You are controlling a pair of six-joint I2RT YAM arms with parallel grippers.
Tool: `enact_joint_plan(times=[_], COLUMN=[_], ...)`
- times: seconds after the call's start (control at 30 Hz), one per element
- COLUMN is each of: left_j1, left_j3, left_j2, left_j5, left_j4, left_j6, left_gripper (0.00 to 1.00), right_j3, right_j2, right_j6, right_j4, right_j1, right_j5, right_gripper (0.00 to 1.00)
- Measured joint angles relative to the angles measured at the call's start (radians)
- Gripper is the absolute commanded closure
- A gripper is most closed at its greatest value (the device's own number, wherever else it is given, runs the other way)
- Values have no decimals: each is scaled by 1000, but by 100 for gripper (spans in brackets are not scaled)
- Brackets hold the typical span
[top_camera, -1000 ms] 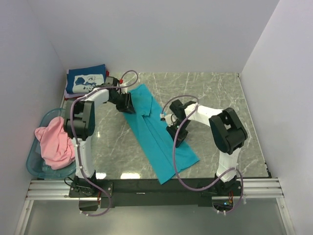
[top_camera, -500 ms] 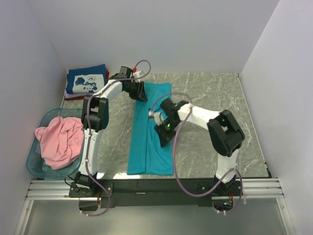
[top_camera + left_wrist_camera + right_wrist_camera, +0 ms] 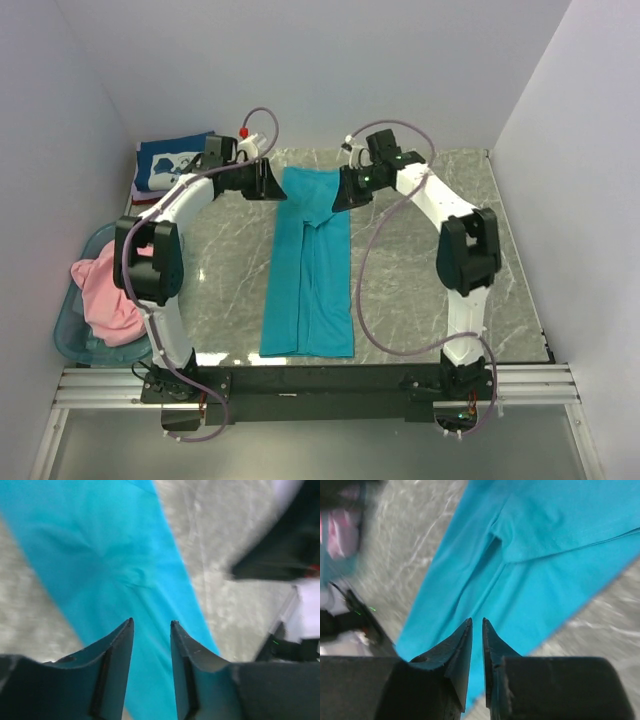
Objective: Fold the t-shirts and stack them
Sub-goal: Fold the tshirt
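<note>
Showing both jaws ajar and empty over the teal t-shirt [image 3: 308, 280]: wrist views only.

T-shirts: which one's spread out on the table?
The teal t-shirt, a long folded strip flat on the table. The pink t-shirt is bunched in the basket; the navy t-shirt sits folded at the far-left corner.

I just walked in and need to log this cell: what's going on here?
Two robot arms are folding t-shirts. The teal t-shirt lies on the marble table as a long narrow strip, and the left gripper and right gripper hover at its far corners, jaws apart, gripping nothing. A folded navy t-shirt sits far left; a pink t-shirt waits in the blue basket.
</note>
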Motion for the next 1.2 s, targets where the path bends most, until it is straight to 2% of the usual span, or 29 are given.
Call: enact_joint_plan(times=[0.17, 0.4, 0.53, 0.67, 0.97, 1.03, 1.1, 1.17, 1.2], left_j1=[-13, -13, -12, -12, -9, -6, -3, 3, 5], left_j3=[-143, -246, -247, -229, -90, -51, -17, 8, 14], left_j2=[-13, 91, 140, 203, 312, 334, 349, 354, 349], left_j5=[75, 100, 98, 101, 126, 124, 122, 121, 118], left_j4=[72, 122, 167, 201, 244, 248, 243, 237, 235], left_j6=[-65, -140, -182, -232, -320, -324, -326, -319, -313], left_gripper=[65, 71, 71, 71, 71, 68, 59, 52, 45], right_j3=[-8, -26, 37, 151, 378, 415, 455, 486, 492], right_j2=[162, 248, 331, 396, 508, 525, 541, 550, 549], right_j6=[181, 315, 349, 383, 400, 397, 385, 365, 350], right_j4=[80, 149, 156, 116, 69, 65, 63, 64, 67], right_j1=[0, 0, -2, -12, -51, -63, -69, -72, -74], right_j5=[-28, 1, 55, 85, 189, 200, 212, 221, 221], right_gripper=[81, 86, 93, 93, 93, 89, 84, 68, 62])
